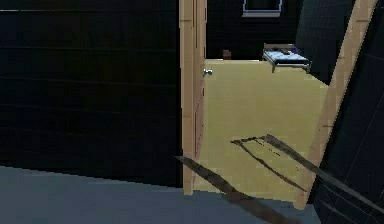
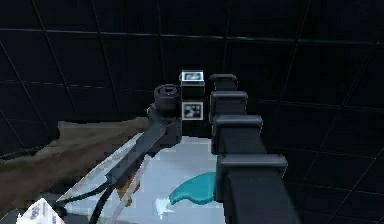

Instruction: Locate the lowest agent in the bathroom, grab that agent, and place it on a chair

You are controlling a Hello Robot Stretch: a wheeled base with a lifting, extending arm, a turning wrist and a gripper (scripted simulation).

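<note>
In the arm side view the dark arm (image 2: 245,160) rises from the bottom edge toward a dark tiled wall. Two white marker squares (image 2: 192,92) stand at its far end. Left of them is the gripper's body, and its thin fingers slant down-left to the gripper (image 2: 128,186) tip. A teal curved thing (image 2: 195,190) lies on a pale surface (image 2: 185,160) just left of the arm. A small orange-and-white bit shows at the finger ends. I cannot tell whether the gripper holds anything.
A brown slab-like shape (image 2: 70,160) spreads on the arm side view's left, with a white patterned item (image 2: 40,212) at the bottom corner. In the forward view a wooden door frame (image 1: 190,90) opens onto a yellow floor (image 1: 250,110), with a bed (image 1: 285,57) far back.
</note>
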